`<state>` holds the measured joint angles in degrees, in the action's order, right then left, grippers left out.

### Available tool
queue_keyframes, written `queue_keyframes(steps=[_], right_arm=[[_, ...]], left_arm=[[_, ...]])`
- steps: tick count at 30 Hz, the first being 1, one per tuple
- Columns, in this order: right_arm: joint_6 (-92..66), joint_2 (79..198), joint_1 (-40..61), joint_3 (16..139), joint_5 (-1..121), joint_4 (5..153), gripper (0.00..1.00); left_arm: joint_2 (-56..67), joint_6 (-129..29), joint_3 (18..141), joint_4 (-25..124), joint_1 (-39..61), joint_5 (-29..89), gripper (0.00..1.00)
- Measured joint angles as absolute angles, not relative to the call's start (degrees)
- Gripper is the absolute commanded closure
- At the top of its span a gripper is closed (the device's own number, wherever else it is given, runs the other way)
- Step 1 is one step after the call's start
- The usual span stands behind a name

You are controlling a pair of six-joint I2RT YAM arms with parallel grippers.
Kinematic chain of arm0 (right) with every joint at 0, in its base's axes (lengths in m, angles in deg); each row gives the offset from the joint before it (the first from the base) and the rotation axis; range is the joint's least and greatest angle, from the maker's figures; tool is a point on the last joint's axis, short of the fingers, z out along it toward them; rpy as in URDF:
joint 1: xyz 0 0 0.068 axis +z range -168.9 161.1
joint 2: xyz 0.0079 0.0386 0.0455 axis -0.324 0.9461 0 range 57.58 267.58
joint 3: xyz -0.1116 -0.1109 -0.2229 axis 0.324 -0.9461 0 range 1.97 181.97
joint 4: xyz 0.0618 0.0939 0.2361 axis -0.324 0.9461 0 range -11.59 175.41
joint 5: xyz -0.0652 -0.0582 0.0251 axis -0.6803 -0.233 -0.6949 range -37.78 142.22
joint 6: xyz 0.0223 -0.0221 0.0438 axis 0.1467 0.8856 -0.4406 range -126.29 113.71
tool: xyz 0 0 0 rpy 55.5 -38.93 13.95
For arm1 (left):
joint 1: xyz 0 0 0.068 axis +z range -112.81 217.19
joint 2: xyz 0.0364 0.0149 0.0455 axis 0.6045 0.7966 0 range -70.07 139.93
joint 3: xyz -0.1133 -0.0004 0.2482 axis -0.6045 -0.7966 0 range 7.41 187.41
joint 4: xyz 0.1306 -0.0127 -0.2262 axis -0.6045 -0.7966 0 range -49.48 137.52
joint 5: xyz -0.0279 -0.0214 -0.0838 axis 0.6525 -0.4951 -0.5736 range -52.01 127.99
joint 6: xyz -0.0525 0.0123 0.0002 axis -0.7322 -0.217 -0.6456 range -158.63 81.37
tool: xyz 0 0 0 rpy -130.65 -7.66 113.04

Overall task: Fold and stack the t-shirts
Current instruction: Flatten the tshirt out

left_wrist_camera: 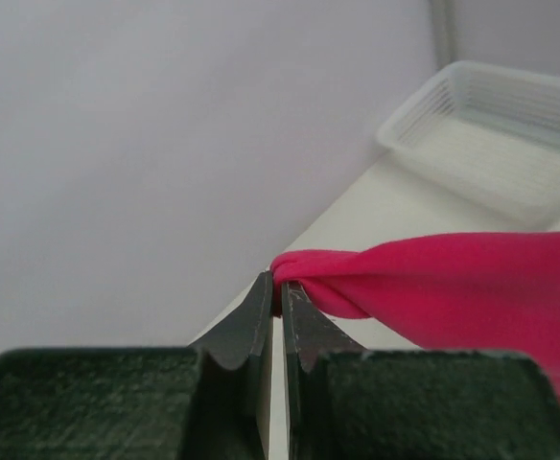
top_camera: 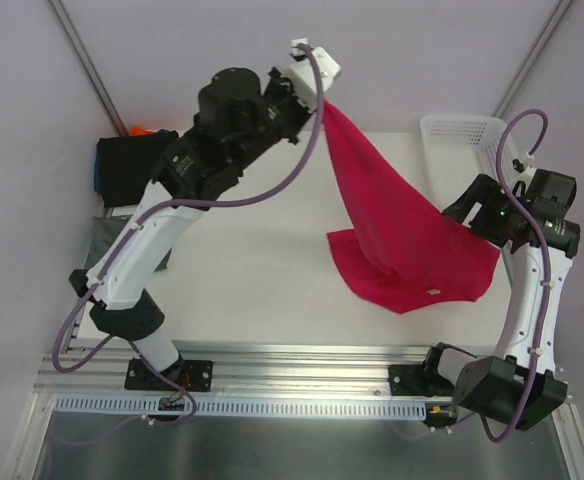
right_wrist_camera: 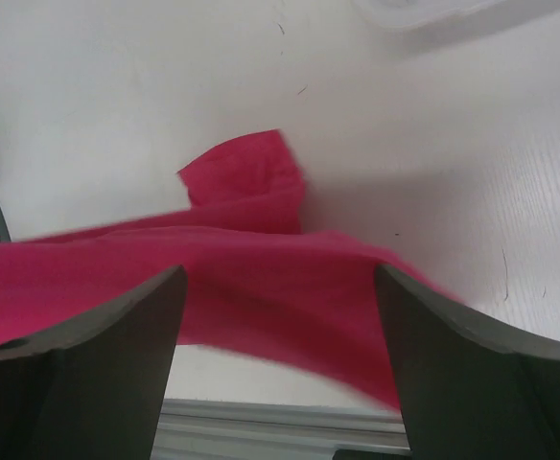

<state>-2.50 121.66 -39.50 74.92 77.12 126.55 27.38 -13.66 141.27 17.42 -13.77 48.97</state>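
Two fingers of my left gripper point(left_wrist_camera: 280, 287) were pinched shut on a corner of the crimson-pink t-shirt point(top_camera: 392, 225), holding it high while its lower edge lay on the table point(top_camera: 252, 280). My right gripper point(right_wrist_camera: 280, 278) stood wide over that cloth, gripping nothing.

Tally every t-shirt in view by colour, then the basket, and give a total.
Crimson-pink t-shirt: 1
Black t-shirt: 1
Orange t-shirt: 1
Blue t-shirt: 1 (only a sliver shows)
Grey t-shirt: 1
White basket: 1
Total: 6
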Motion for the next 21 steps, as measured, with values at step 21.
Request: queue_keyframes(steps=[21], right_arm=[[-5.86, 127.01, -34.89, 66.35, 80.42, 125.37, 0.23]], left_arm=[[14.48, -21.44, 99.72, 10.51, -5.46, 44.10, 1.00]])
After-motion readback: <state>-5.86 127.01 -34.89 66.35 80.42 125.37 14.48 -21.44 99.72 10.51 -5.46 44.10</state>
